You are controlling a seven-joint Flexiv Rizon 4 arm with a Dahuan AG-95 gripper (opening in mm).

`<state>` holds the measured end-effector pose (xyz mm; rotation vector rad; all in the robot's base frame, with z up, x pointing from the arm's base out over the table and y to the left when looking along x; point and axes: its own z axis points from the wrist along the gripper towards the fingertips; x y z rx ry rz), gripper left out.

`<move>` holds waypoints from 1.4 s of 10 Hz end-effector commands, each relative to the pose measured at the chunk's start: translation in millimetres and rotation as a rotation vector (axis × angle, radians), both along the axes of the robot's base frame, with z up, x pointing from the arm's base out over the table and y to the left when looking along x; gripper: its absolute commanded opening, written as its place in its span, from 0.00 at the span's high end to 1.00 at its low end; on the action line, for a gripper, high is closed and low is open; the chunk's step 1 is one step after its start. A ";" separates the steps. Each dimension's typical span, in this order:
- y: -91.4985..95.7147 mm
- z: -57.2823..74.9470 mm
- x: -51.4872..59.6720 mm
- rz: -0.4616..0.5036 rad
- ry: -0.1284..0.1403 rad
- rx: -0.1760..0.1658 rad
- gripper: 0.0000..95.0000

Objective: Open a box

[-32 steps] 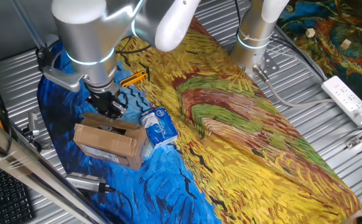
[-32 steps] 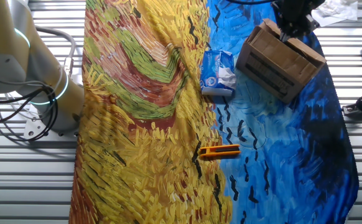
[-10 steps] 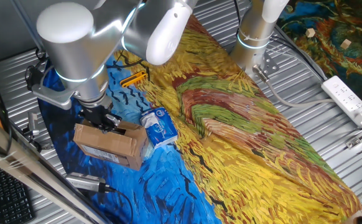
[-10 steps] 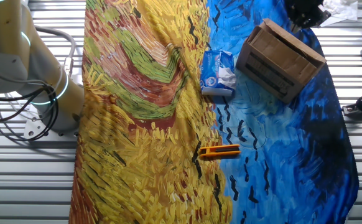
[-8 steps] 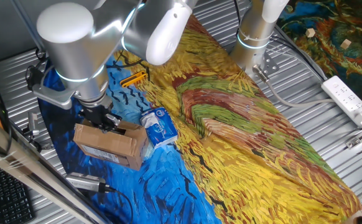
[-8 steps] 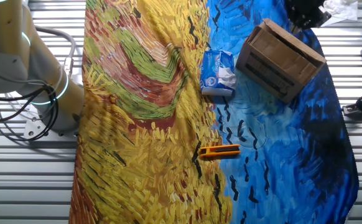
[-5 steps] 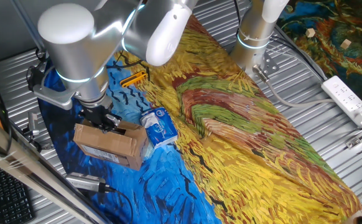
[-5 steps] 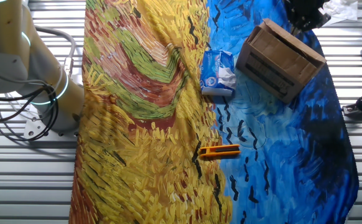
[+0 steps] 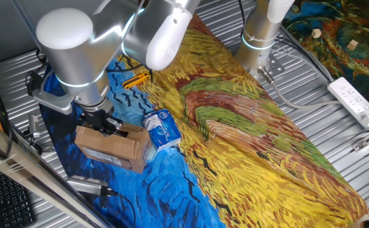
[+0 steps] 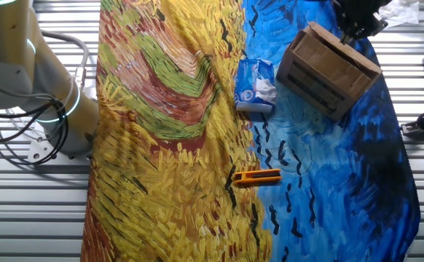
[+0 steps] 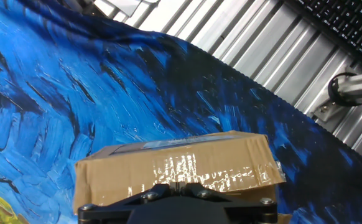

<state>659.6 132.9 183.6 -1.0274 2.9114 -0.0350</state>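
The box (image 9: 110, 147) lies just beneath the jaws.

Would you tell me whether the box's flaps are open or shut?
Open: the box has its top flaps up.

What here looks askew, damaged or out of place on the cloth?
Nothing looks damaged or spilled. The box sits at an angle to the cloth's edges, its flaps open. The tool is at its top edge. A blue-and-white packet lies beside it.
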 end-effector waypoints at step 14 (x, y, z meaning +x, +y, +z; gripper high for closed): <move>-11.9 -21.7 -16.1 0.019 -0.007 -0.027 1.00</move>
